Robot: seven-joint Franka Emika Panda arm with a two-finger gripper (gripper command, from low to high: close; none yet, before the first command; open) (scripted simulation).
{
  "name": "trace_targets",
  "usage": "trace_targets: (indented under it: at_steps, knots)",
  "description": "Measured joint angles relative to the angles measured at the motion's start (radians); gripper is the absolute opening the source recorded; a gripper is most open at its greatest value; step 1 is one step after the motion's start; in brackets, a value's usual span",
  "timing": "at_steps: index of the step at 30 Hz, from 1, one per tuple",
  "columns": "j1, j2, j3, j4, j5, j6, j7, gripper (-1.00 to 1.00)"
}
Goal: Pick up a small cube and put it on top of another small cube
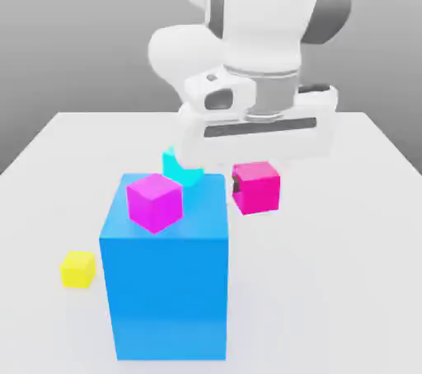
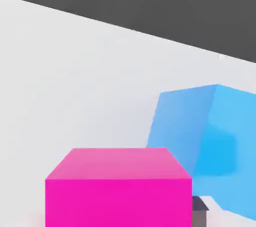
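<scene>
The small cube (image 1: 257,187), plain hot pink, is held up above the white table (image 1: 346,282) just to the exterior view's right of the big blue block (image 1: 165,282). My gripper (image 1: 254,189) comes down on it from above and is shut on it; a dark fingertip (image 1: 236,186) presses its left face. In the hand view the small cube (image 2: 118,191) sits close up with a dark fingertip (image 2: 200,210) against its side. A purplish-magenta small cube (image 1: 154,201) rests on top of the big blue block.
A cyan cube (image 1: 181,168) stands on top of the big blue block, at its back edge, under the hand. A yellow small cube (image 1: 77,268) lies on the table at the exterior view's left. A blue block face (image 2: 210,136) stands close beside the held cube.
</scene>
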Motion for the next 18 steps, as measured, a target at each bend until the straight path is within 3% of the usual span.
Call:
trace_targets:
  at_steps: [8, 12, 13, 18]
  knots:
    - [-0.133, -0.279, -0.043, -0.028, -0.006, -0.250, 0.123, -1.00]
    - [-0.149, -0.262, -0.047, -0.129, -0.007, -0.133, 0.133, -1.00]
    - [-0.151, -0.254, -0.046, -0.148, -0.007, -0.106, 0.133, 1.00]
    - [-0.151, -0.254, -0.046, -0.148, -0.007, -0.106, 0.133, 1.00]
